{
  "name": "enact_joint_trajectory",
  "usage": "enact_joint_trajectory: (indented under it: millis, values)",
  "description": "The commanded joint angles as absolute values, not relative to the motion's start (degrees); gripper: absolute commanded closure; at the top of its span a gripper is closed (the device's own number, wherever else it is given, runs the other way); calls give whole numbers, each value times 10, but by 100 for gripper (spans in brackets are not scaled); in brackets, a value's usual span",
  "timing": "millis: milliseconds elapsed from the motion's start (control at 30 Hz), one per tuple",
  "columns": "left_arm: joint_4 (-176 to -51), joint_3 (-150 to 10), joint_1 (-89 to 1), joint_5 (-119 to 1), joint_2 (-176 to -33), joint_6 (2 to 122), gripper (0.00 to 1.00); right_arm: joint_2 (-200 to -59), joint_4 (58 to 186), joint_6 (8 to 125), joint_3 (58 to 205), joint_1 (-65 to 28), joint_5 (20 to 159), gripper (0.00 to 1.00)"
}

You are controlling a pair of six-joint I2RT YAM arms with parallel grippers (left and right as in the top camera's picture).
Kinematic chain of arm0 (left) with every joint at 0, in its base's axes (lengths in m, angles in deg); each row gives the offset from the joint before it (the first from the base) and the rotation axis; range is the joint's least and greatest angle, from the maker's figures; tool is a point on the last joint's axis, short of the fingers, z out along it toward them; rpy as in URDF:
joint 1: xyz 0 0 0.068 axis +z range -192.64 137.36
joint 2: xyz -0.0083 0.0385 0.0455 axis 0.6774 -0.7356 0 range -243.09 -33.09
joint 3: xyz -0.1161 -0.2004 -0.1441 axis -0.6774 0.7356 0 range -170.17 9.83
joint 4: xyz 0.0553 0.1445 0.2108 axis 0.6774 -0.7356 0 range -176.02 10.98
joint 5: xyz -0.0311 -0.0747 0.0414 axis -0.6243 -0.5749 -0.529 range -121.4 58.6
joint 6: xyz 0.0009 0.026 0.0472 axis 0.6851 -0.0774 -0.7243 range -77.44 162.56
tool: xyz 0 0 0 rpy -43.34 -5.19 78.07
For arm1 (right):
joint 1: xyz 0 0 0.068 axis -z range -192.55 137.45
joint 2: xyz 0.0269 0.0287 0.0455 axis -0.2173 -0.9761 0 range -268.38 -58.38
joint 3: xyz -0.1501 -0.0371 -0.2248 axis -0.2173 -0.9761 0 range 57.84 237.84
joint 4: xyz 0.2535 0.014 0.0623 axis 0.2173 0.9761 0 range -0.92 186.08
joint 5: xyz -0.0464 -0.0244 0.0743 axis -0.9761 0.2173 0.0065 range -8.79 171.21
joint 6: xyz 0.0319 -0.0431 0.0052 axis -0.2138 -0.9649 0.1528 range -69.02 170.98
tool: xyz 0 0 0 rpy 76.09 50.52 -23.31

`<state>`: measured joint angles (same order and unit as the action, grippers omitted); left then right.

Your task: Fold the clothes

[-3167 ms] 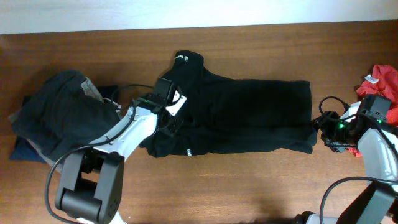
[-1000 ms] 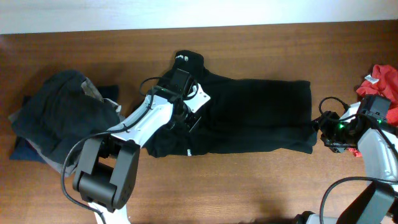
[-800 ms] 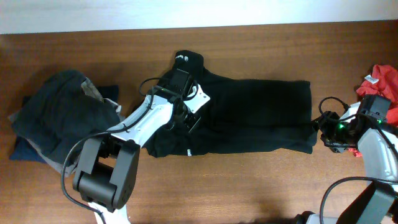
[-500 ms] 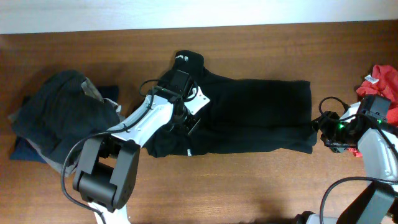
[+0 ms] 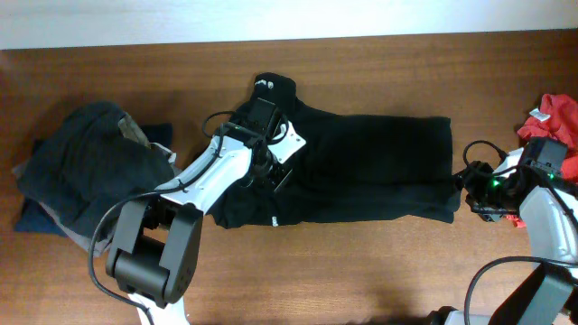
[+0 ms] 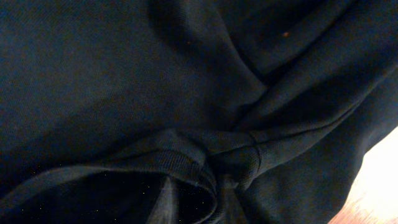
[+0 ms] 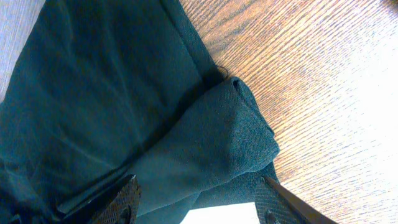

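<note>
Black trousers lie spread lengthwise across the middle of the wooden table. My left gripper presses down on their waist end. The left wrist view is filled with dark cloth, and a ribbed band bunches toward the bottom centre, where the jaws are closing on it; the fingertips show faintly. My right gripper sits at the leg end. In the right wrist view it is open, its fingers either side of a rolled hem.
A pile of dark clothes lies at the left of the table. A red garment lies at the far right edge, behind my right arm. A pale wall strip runs along the far edge.
Since 3.2 s ago my left gripper has moved right, farther onto the trousers' waist end. Over the last second it has hardly shifted. The right arm has not moved.
</note>
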<state>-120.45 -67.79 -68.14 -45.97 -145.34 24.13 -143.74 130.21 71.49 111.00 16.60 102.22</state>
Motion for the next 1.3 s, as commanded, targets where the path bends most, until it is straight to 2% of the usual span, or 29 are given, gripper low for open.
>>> enact_joint_trajectory:
  millis: [0, 133, 200, 267, 333, 400, 500, 667, 967, 1267]
  values:
    - [-1206, -690, -681, -457, -1463, 236, 95, -1439, 1302, 710, 1122, 163, 1026, 36]
    - [-1217, -690, -681, -456, -1463, 236, 97, -1439, 1302, 710, 1122, 163, 1026, 36]
    - [-1226, -690, -681, -455, -1463, 236, 85, -1439, 1302, 710, 1122, 163, 1026, 36]
    - [-1229, -690, -681, -455, -1463, 236, 68, -1439, 1302, 710, 1122, 163, 1026, 36]
    - [-1228, -690, -681, -456, -1463, 236, 65, -1439, 1302, 710, 1122, 163, 1026, 36]
    - [-1228, -690, -681, -456, -1464, 236, 65, -1439, 1302, 710, 1122, 163, 1026, 36]
    - [-1228, -690, -682, -455, -1466, 236, 74, -1439, 1302, 710, 1122, 163, 1026, 36]
    - [-1220, -690, -682, -451, -1466, 236, 100, -1439, 1302, 710, 1122, 163, 1026, 36]
    - [-1287, -775, -682, -450, -1461, 236, 99, -1439, 1302, 710, 1122, 163, 1026, 36]
    - [-1266, -802, -684, -423, -1475, 184, 100, -1439, 1302, 710, 1122, 163, 1026, 36]
